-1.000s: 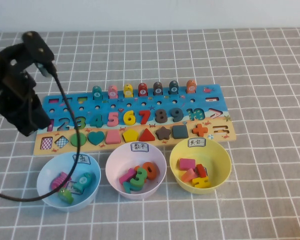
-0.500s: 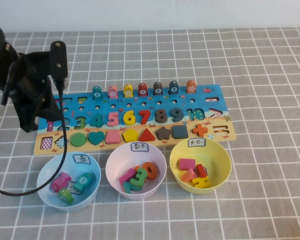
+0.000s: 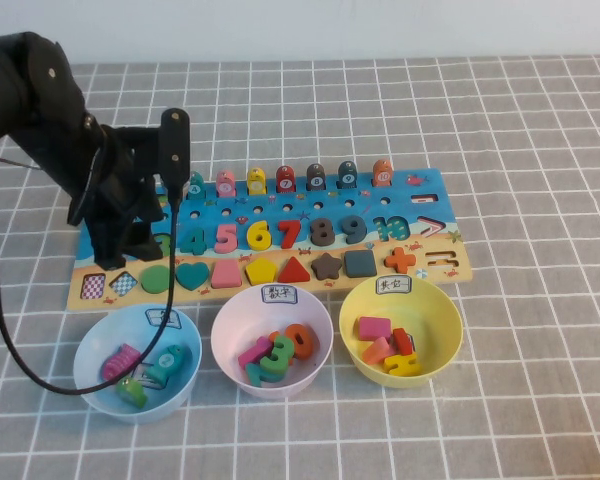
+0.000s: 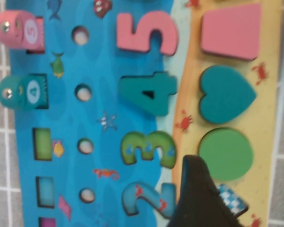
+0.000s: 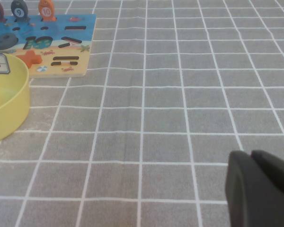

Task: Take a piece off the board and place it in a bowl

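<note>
Green disc [image 4: 226,154] sits flat in board [image 3: 420,182] slot beside teal heart [image 4: 226,100]. Looks light, hard, thin; pinch edges. Left gripper [image 3: 130,245] above it, jaw gap unclear. Right gripper [image 5: 260,189] parked, pressed closed, empty.

High view looks down on the whole board [image 3: 270,235]; left wrist hangs close above its shapes; right wrist skims low, perhaps sharing the board's corner.

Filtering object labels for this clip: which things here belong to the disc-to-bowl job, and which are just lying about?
In the job:
green disc, in its slot
board
yellow bowl
left gripper, above the board's left end, near the disc

Lying about:
blue bowl
pink bowl
teal heart
green 3
right gripper, low over bare table
</note>
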